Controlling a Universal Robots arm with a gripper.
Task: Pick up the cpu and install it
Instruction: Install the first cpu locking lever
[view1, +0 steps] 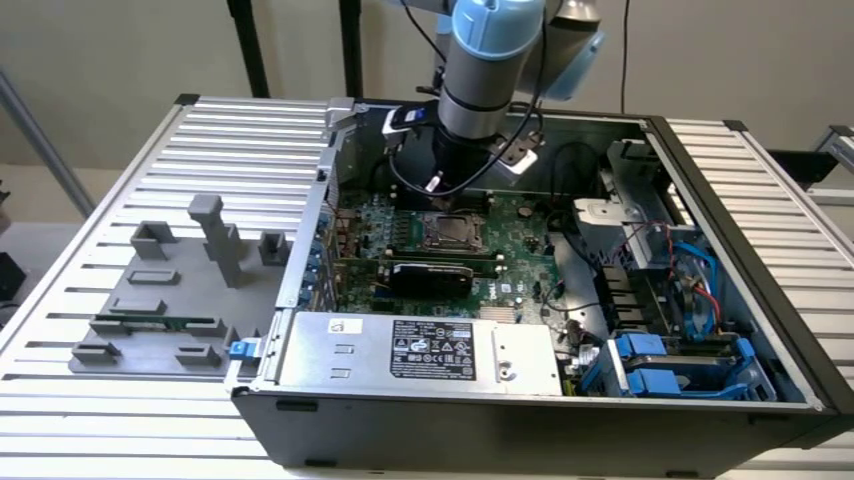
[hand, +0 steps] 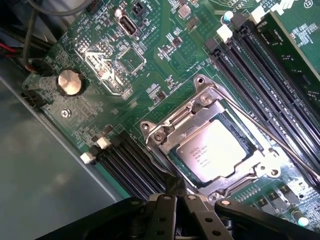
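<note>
Cpu (hand: 212, 156) seated in the motherboard (hand: 135, 75) socket (hand: 210, 145), hand (hand: 172, 200) pressed together just above, gripping nothing.

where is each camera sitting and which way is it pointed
Exterior view: off the arm, above and in front of the open computer case, looking down; the arm and gripper hang over the motherboard.
Wrist view: on the wrist, looking down at the cpu in its socket; gripper linkage at the edge.
Shared: cpu socket, gripper.

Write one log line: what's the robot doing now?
pincer: shut, empty, over socket | cpu: seated in motherboard socket
</note>
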